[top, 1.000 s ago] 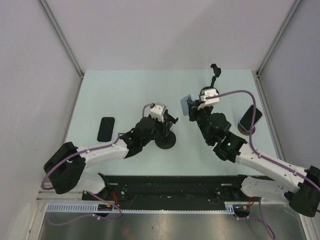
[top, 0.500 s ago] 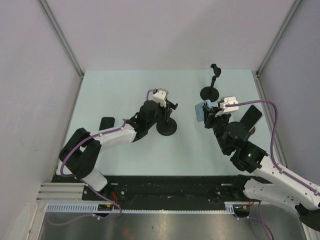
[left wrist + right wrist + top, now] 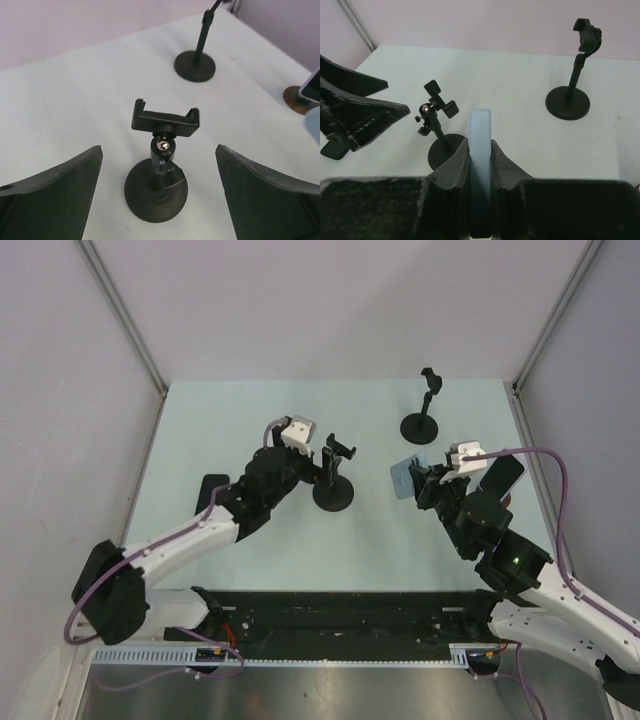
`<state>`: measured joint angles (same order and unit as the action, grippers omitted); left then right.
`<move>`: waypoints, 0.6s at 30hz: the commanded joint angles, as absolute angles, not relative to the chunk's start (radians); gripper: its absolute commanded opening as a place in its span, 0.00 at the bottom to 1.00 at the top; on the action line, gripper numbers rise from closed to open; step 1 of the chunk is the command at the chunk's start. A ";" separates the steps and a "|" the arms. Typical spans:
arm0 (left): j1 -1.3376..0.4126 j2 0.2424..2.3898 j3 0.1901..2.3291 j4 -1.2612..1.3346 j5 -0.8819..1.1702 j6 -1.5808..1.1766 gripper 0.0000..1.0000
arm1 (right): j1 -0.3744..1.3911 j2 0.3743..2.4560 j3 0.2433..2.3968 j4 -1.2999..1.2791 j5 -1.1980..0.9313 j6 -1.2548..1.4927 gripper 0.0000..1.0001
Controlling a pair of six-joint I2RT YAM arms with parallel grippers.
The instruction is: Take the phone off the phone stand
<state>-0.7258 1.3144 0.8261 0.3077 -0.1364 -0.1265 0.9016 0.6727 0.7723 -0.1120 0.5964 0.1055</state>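
Moved since earlier: left fingers [image 3: 55,200] off the phone stand [image 3: 156,187], now spread wide and drawn back. Right fingers [image 3: 455,167] pinch the phone [image 3: 481,145] narrowly by its faces, clear above the worktop [image 3: 250,410]. Hazard: the phone pivots or slips at set-down.

The arms [image 3: 185,538] are white-shelled with black joints (a purple cable [image 3: 525,451] loops along each).

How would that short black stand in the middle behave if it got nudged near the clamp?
The short stand would probably tip rather than slide: its clamp sits atop a thin stem. Pushed low at its round base, it likely slides on the smooth table. It looks rigid, not floppy.
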 commanded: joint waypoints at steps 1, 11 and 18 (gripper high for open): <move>-0.790 1.152 0.790 0.308 -0.187 -0.019 1.00 | 0.900 0.641 0.799 -0.097 0.584 0.198 0.00; -1.164 1.074 0.790 0.316 -0.342 0.251 1.00 | 0.884 0.707 0.871 -0.190 0.584 0.416 0.00; -1.325 1.206 0.819 0.428 -0.460 0.435 1.00 | 0.877 0.696 0.894 -0.196 0.539 0.564 0.00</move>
